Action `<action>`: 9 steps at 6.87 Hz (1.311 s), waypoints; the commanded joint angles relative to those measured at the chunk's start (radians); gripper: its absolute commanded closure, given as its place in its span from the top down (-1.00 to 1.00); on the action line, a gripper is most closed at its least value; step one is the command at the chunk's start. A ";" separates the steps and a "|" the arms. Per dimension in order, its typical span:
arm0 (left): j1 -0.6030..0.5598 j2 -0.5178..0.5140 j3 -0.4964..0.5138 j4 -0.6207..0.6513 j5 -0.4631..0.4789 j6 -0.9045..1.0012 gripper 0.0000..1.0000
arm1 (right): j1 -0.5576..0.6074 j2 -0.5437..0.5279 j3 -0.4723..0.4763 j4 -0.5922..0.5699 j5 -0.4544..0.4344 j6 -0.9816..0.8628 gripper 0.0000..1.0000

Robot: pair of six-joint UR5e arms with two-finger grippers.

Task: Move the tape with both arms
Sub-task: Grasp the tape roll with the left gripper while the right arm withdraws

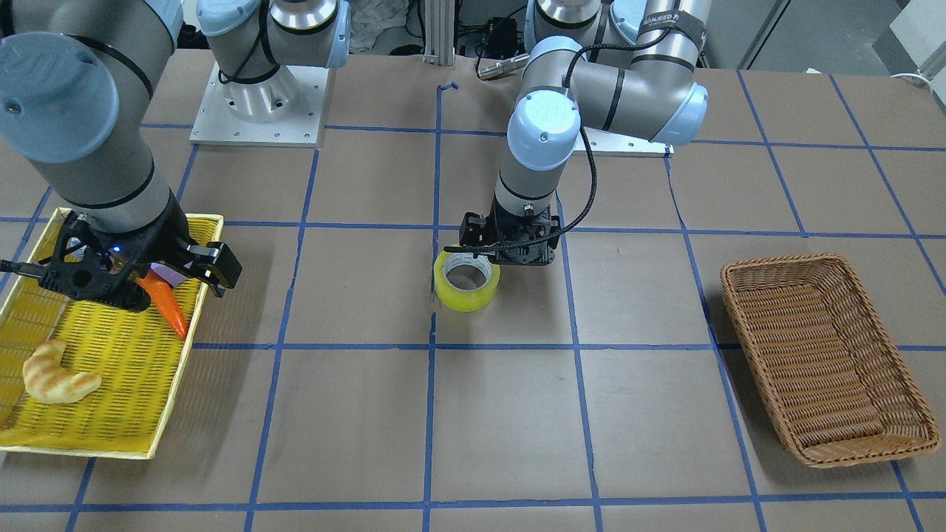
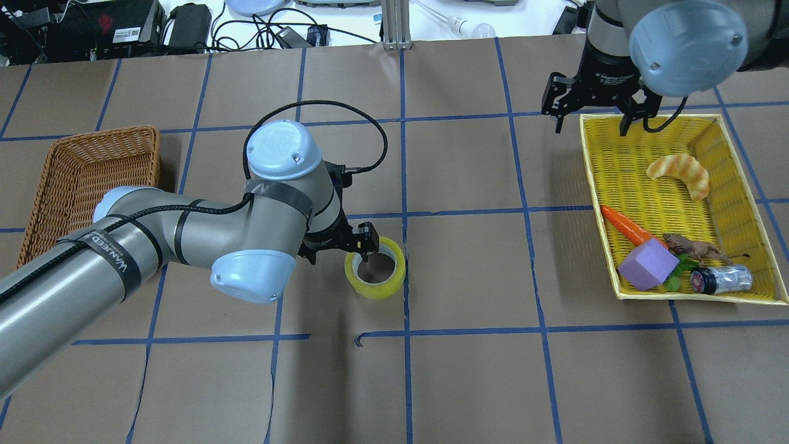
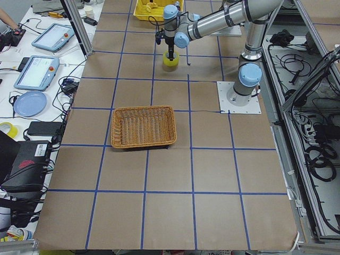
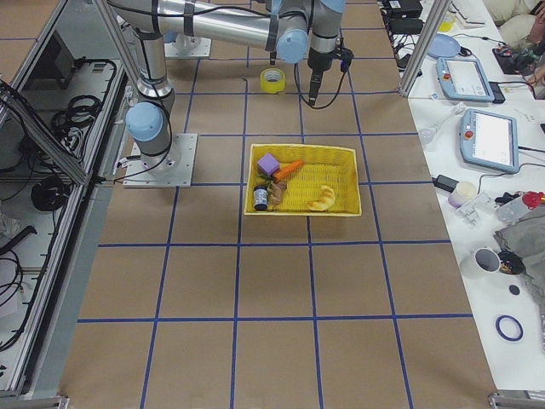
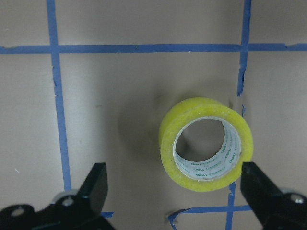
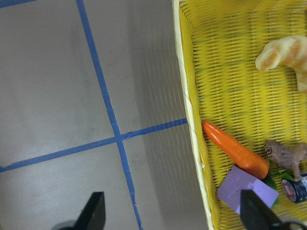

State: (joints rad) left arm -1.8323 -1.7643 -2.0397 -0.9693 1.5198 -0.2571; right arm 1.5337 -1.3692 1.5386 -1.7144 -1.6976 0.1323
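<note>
The tape (image 1: 466,281), a yellow roll with a pale core, lies flat on the brown table near its middle; it also shows in the overhead view (image 2: 375,268) and the left wrist view (image 5: 206,143). My left gripper (image 1: 510,255) is open and hovers just over the roll's robot-side rim, holding nothing; in its wrist view (image 5: 175,211) the two fingers stand wide on either side below the roll. My right gripper (image 2: 592,126) is open and empty above the far corner of the yellow tray (image 2: 595,185), well away from the tape.
The yellow tray (image 1: 179,369) holds a toy croissant (image 2: 678,172), an orange carrot (image 2: 625,225), a purple block (image 2: 647,264), a brown toy animal and a small bottle. A brown wicker basket (image 2: 86,179) stands on my left side of the table.
</note>
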 commanded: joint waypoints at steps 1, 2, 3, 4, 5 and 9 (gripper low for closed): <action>-0.022 -0.073 -0.027 0.059 0.006 -0.004 1.00 | -0.003 -0.016 -0.003 -0.002 -0.001 -0.122 1.00; -0.024 -0.099 -0.022 0.090 0.007 -0.005 1.00 | -0.004 -0.019 -0.002 -0.001 -0.001 -0.150 1.00; -0.024 -0.121 -0.020 0.142 0.008 -0.004 0.78 | -0.004 -0.022 -0.002 0.008 -0.002 -0.151 1.00; -0.024 -0.132 -0.014 0.145 0.008 0.001 -0.04 | -0.004 -0.024 -0.002 0.007 -0.002 -0.155 1.00; -0.022 -0.129 -0.008 0.147 0.013 -0.002 -0.93 | -0.004 -0.027 -0.002 0.009 -0.002 -0.166 1.00; 0.152 -0.068 0.074 0.085 0.013 0.143 -1.00 | -0.003 -0.030 0.008 0.012 -0.005 -0.165 1.00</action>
State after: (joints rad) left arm -1.7688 -1.8527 -1.9996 -0.8409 1.5353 -0.1935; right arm 1.5307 -1.3989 1.5427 -1.7044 -1.7015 -0.0333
